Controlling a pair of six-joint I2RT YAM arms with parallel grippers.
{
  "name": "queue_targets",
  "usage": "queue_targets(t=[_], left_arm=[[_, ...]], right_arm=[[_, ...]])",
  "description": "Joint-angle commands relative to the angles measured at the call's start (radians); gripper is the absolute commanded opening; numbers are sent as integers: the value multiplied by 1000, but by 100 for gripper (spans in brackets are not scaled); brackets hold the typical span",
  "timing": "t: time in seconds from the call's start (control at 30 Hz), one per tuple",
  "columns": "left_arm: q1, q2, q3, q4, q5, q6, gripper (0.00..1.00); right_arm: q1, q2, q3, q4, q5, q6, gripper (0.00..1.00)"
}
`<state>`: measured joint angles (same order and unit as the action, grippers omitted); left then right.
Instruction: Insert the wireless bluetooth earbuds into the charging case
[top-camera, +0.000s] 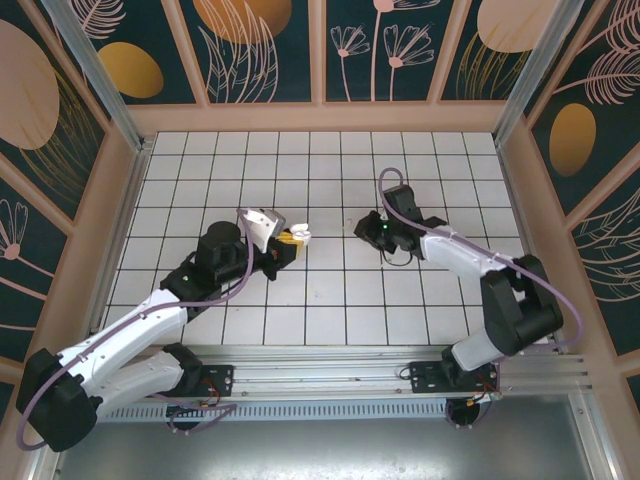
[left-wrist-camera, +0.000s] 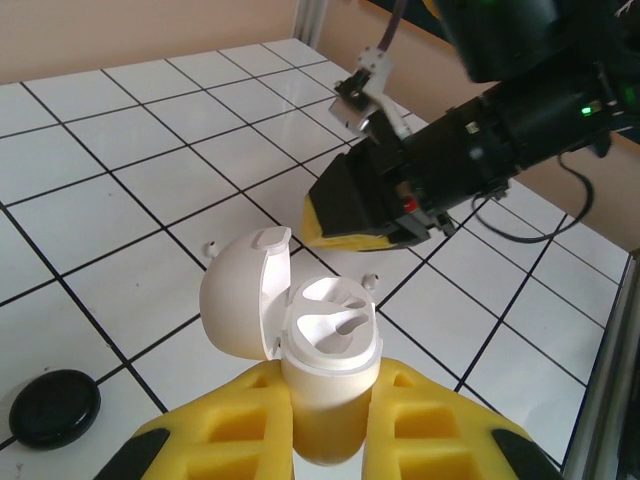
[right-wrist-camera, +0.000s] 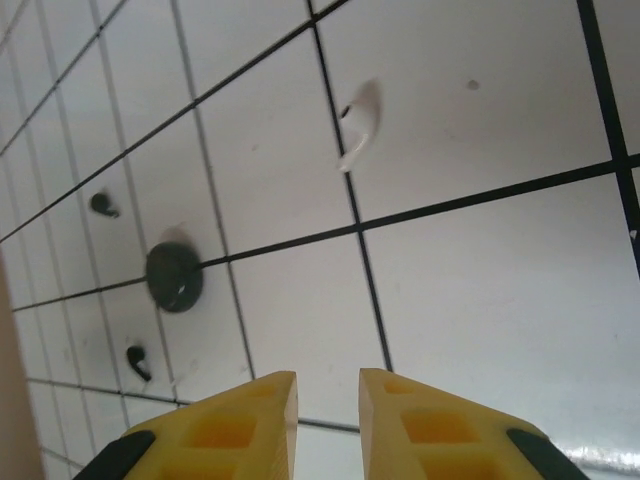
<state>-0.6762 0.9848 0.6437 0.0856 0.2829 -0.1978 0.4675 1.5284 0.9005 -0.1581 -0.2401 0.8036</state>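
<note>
Dark blue walls (top-camera: 260, 50) with orange discs and pale plants, framed in light wood, stand around me. My table (top-camera: 330, 160) has white tiles with black lines.

floor tiles (top-camera: 330, 190): glossy white, crossed by thin black grid lines.
walls (top-camera: 260, 45): dark teal panels with orange and tan discs and pale line-drawn leaves and flowers, framed in light wood.
arms (top-camera: 130, 335): white links, black joints, lilac cables (top-camera: 382, 182).
left gripper (left-wrist-camera: 330, 425): yellow fingers, black patches toward the base.
right gripper (right-wrist-camera: 327, 400): yellow fingers with black patches; black body showing a small green light (left-wrist-camera: 583, 110).
charging case (left-wrist-camera: 325, 350): plain white all over, open lid included.
white earbuds (right-wrist-camera: 360, 125): white, with a small black spot; one lies at 12 o'clock from the right fingers.
black earbuds (right-wrist-camera: 103, 205): matte black, at 10 and 7 o'clock of the round case (right-wrist-camera: 175, 277).
round case: black, faintly glossy.
</note>
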Motion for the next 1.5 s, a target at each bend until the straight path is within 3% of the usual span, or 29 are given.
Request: queue_targets(t=[0.0, 0.13, 0.5, 0.6, 1.07, 1.47], left_arm=[[-6, 5, -25, 46, 14, 6, 0], [-5, -9, -64, 92, 13, -19, 0], [-5, -14, -64, 68, 4, 4, 0], [-6, -13, -59, 59, 2, 12, 0], [-5, 12, -37, 42, 3, 36, 0], [-6, 11, -41, 31, -3, 44, 0]], right_arm=[[9, 54, 71, 55, 54, 58, 24], [10, 152, 153, 7, 90, 43, 27], [16, 391, 352, -108, 148, 42, 24], [22, 418, 382, -140, 188, 47, 30], [43, 517, 482, -197, 206, 27, 35], [55, 553, 530, -246, 240, -8, 24]])
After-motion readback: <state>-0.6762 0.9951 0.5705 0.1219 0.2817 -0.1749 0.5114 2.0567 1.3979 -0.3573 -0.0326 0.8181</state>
